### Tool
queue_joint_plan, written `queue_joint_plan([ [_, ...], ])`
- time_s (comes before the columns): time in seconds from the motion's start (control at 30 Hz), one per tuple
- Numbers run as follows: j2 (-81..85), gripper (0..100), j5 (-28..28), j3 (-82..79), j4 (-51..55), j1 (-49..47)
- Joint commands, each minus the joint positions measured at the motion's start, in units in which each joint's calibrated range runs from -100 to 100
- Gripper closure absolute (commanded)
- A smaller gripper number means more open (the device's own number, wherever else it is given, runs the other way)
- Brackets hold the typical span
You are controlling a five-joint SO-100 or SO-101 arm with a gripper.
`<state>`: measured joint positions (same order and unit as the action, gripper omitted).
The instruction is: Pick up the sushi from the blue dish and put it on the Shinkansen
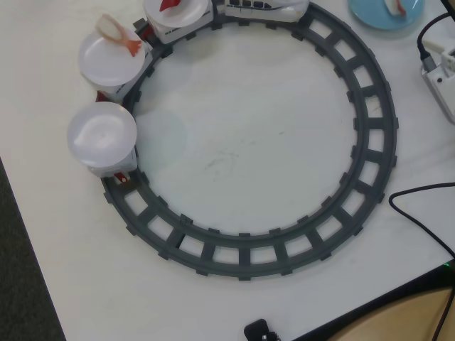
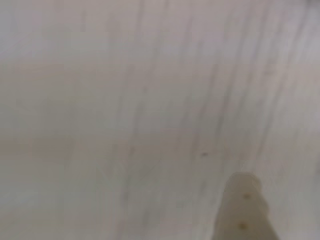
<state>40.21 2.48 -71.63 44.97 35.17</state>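
Observation:
In the overhead view the sushi [image 1: 395,6] lies on the blue dish [image 1: 377,15] at the top right, both cut by the frame's top edge. The Shinkansen [image 1: 266,6] stands on the track at the top centre and pulls cars topped with white plates. One plate carries a red slice [image 1: 170,4], one a shrimp piece [image 1: 117,32], and the last plate [image 1: 102,133] is bare. The overhead view does not show my gripper. The blurred wrist view shows only one pale finger [image 2: 243,207] at the bottom right over the white table. Whether the jaws are open or shut cannot be told.
A grey ring track [image 1: 370,135] fills most of the white table [image 1: 234,142]. White arm hardware [image 1: 441,71] and black cables [image 1: 419,213] sit at the right edge. The table's edge runs along the left and the lower right, with a small black object [image 1: 257,331] at the bottom.

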Motion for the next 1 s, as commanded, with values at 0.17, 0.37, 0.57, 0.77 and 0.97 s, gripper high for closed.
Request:
queue_joint_plan([
  [0.17,1.58,66,0.09,-3.68,-0.77,-0.31],
  [0.37,2.25,66,0.19,-4.49,-1.45,-0.40],
  [0.57,2.25,66,0.19,-4.49,-1.45,-0.40],
  [0.77,2.25,66,0.19,-4.49,-1.45,-0.40],
  [0.97,2.17,66,0.14,-4.40,-3.51,-0.05],
])
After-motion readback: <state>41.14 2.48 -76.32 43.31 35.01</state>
